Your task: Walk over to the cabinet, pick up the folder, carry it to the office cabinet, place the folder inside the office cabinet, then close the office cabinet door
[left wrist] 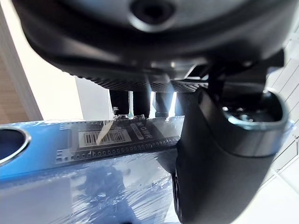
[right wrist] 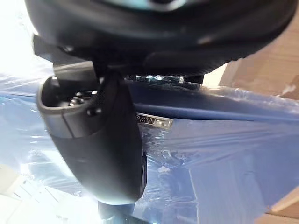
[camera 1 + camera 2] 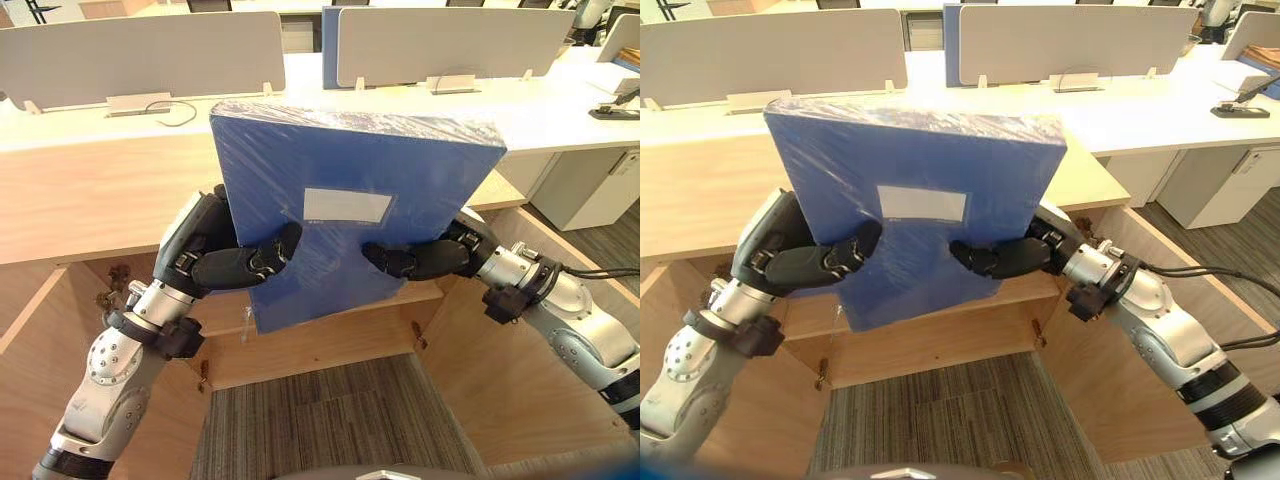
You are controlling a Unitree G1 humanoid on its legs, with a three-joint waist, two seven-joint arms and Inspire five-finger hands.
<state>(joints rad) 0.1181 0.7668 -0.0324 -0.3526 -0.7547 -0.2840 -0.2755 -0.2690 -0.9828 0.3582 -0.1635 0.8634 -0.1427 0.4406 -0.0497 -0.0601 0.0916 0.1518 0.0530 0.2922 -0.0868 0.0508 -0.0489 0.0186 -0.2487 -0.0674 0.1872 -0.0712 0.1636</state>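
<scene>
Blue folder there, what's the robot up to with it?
The robot holds the blue folder, wrapped in clear film, upright in the air between both hands. The left hand pinches its left edge and the right hand its right edge, thumbs on the front. The folder is in front of the open wooden cabinet and is not yet placed inside.

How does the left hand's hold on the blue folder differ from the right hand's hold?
The left hand clamps the folder's left edge; the right hand clamps its right edge. The left arm rises steeply from below, while the right arm comes in flatter from the side. Shared: each thumb lies across the front face below the white label, with the fingers behind the folder.
</scene>
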